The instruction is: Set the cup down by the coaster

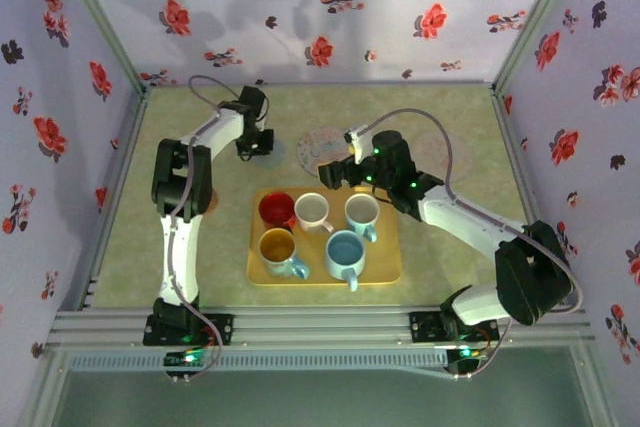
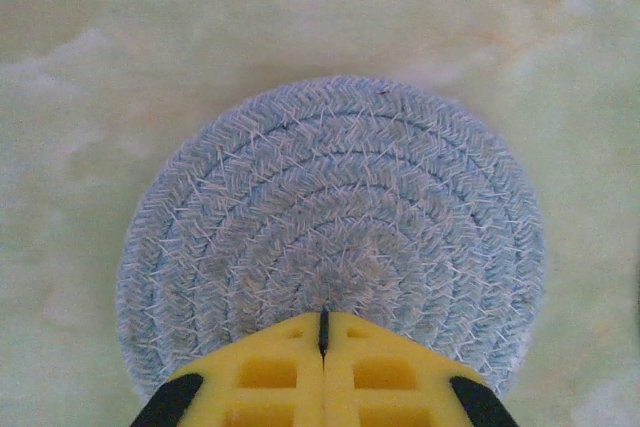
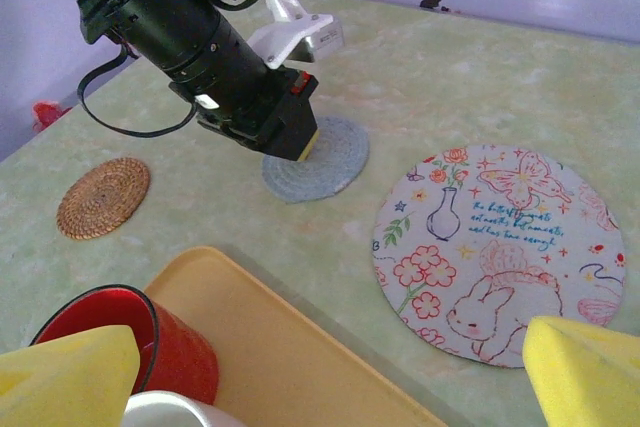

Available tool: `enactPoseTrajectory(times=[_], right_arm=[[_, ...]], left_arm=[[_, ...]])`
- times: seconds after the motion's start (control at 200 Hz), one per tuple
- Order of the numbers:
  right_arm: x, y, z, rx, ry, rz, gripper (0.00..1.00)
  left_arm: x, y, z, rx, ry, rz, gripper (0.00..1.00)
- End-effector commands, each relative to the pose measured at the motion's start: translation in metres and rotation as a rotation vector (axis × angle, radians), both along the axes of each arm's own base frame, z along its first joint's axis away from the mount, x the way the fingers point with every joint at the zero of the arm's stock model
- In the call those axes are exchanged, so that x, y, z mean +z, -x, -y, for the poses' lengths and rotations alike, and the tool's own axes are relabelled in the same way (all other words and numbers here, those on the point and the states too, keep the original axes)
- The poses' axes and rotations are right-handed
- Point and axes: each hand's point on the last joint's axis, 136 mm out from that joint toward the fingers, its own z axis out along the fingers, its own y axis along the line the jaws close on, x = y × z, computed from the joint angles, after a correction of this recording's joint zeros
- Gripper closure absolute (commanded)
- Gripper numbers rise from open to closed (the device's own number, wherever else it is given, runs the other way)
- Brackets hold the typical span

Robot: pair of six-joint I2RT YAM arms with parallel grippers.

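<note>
Several cups stand on a yellow tray (image 1: 385, 267): red (image 1: 277, 209), white (image 1: 313, 212), pale green (image 1: 361, 212), yellow (image 1: 277, 247) and blue (image 1: 345, 252). None is held. My left gripper (image 2: 323, 322) is shut, its yellow tips down over a blue-grey woven coaster (image 2: 330, 207), with nothing between them. The right wrist view shows that left gripper (image 3: 305, 147) at the far part of the same coaster (image 3: 325, 169). My right gripper (image 3: 330, 377) is open above the tray's far edge, the red cup (image 3: 120, 337) well below and off to the left.
A large round printed mat (image 3: 500, 247) lies right of the woven coaster, just beyond the tray (image 3: 290, 367). A small brown woven coaster (image 3: 103, 197) sits to the left. Floral walls close in the table on three sides.
</note>
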Motion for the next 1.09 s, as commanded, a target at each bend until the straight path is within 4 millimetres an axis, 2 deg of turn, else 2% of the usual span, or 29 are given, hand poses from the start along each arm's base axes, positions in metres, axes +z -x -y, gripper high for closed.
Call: enactPoseTrajectory(times=[0.0,0.195,0.36,0.48,0.59,0.795,0.93,1.09], right_arm=[[0.014,-0.002,0.004,-0.016,0.006,0.044,0.0],[0.013,-0.001,0.008,-0.024,0.011,0.042,0.01],[0.016,-0.001,0.009,-0.028,0.006,0.05,0.0],[0.02,-0.001,0.01,-0.03,0.002,0.06,0.0],[0.023,0.0,0.011,-0.031,0.0,0.065,0.0],[0.028,0.003,0.014,-0.031,0.0,0.079,0.0],[0.03,0.006,0.015,-0.026,0.001,0.083,0.0],[0.036,0.01,0.015,-0.009,-0.001,0.095,0.0]], left_arm=[[-0.032,0.022,0.011,-0.05,0.007,-0.114,1.0],[-0.033,0.02,0.011,-0.049,-0.002,-0.12,1.0],[-0.024,0.017,0.01,-0.042,-0.004,-0.101,1.0],[-0.007,0.013,0.011,-0.026,0.009,-0.071,0.9],[0.014,0.008,0.012,-0.013,0.021,-0.036,0.84],[0.068,0.0,0.007,0.012,0.013,0.059,0.83],[0.11,0.002,-0.001,0.019,-0.005,0.132,0.85],[0.149,0.018,-0.011,0.032,-0.014,0.189,0.93]])
